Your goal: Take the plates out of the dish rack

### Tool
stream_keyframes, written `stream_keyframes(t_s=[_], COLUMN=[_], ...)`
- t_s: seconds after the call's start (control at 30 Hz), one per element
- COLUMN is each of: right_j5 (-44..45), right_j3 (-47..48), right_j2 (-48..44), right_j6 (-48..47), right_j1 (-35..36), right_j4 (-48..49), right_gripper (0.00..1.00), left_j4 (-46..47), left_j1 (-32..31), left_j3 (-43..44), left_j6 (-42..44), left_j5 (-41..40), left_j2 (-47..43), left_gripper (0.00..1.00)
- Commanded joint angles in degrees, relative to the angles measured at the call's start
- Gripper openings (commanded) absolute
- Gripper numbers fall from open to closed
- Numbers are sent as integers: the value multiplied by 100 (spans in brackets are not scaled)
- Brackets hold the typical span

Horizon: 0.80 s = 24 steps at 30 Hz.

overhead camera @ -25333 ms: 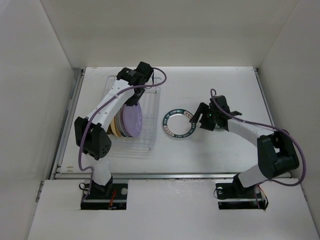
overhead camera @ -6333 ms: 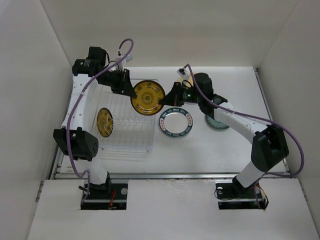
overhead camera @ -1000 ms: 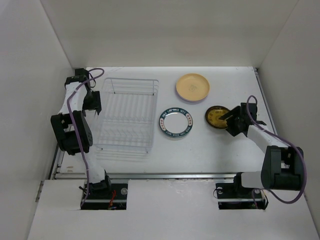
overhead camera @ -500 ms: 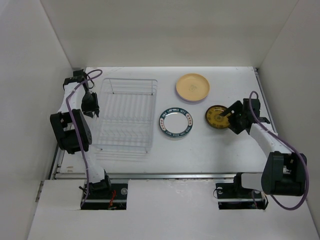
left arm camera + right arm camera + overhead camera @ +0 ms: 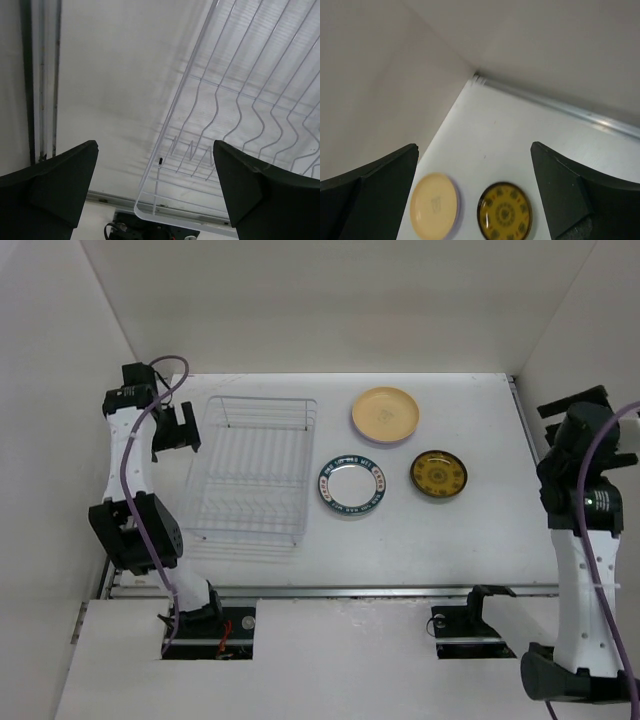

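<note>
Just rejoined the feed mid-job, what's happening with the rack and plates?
The dish rack holds no plates. Plates lie flat in three spots on the table to its right: a yellow-tan plate on top of a purple one farthest back, a white plate with a teal lettered rim beside the rack, and a dark brown-gold plate. Neither arm holds anything: the left fingers are open by the rack's left edge, the right fingers open and raised at the table's right side.

Dish rack (image 5: 252, 470) was thin white-coated wire, faintly shiny; table (image 5: 470, 540) looked smooth, matt white; yellow-tan plate (image 5: 385, 416) smooth, low sheen; brown-gold plate (image 5: 439, 475) glossy; fingers (image 5: 60, 180) of left gripper (image 5: 155, 150) matt black, plastic-like.
</note>
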Motion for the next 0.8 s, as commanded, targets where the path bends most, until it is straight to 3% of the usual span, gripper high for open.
stream_keyframes(t_s=[0.0,0.1,0.23,0.77], right_j5=[2197,2788,2729,2316], right_j3=[372,373,136,-322], right_j2=[-194,-510,-897,-1662], right_j6=[-76,4,66,-40], right_j1=[-14,38,38,443], right_j4=[-901,-954,-954,-655], right_gripper=[100,100,100,100], left_j4=[-159,-159,-27,377], left_j1=[-7,-7,-7,-7], left_j3=[391,479,296,-944], left_j6=[-309,-573,-714,-609], left_j5=[-424,-1204,-2042,-1921], left_j2=[-547,-889,-1425,-2850], left_gripper=[100,100,100,100])
